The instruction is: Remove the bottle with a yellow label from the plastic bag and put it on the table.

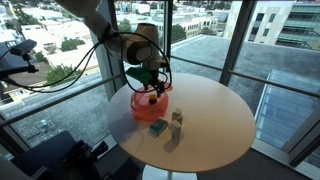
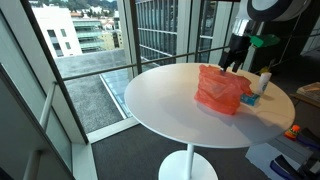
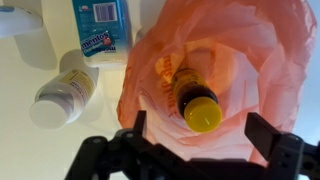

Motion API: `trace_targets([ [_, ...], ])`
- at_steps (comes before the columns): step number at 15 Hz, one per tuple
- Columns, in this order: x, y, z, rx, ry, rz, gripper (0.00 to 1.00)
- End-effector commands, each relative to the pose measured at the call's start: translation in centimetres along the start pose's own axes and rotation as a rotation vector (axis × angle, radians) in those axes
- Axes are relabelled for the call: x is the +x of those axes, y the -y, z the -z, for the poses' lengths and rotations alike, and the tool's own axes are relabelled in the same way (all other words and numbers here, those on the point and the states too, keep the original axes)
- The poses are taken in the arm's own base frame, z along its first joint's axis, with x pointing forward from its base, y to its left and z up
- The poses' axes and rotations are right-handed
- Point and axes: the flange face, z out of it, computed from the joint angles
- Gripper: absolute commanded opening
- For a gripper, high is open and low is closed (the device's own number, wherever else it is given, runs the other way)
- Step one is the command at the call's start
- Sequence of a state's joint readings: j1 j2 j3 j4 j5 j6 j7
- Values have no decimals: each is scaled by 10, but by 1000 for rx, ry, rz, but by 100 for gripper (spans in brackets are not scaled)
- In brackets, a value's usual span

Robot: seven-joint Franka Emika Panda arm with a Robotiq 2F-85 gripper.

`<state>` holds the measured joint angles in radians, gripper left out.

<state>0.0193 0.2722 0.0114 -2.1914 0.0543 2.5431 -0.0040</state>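
White table (image 1: 220,115) by the windows (image 1: 205,35) bears the orange plastic bag (image 3: 255,60), its bottle (image 3: 198,102) cap-up inside, between the wide-spread jaws of the gripper (image 3: 195,135); likely light, rigid, slick, so pinch just below the yellow cap (image 3: 203,113).

Orange-red plastic bag (image 3: 262,55), thin, translucent, heavily crumpled; standing upright on white round table (image 1: 215,128), near the middle, well in from the rim in exterior view 2. Mouth gaping wide, facing up into wrist view. Inside, bottle (image 3: 198,100): dark body, bright yellow cap pointing up out of the opening, strip of yellow label visible behind the cap. Roughly upright, slightly tilted, deep in the folds, below the bag's rim. Not discernible through the bag wall in exterior view 2.
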Motion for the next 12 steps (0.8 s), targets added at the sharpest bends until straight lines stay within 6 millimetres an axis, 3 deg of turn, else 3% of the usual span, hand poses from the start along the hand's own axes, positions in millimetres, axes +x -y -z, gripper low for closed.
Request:
trace_targets([
  [1,15,2,-8,6,-21,-6,100],
  [12,30,18,-42,17,-25,26,100],
])
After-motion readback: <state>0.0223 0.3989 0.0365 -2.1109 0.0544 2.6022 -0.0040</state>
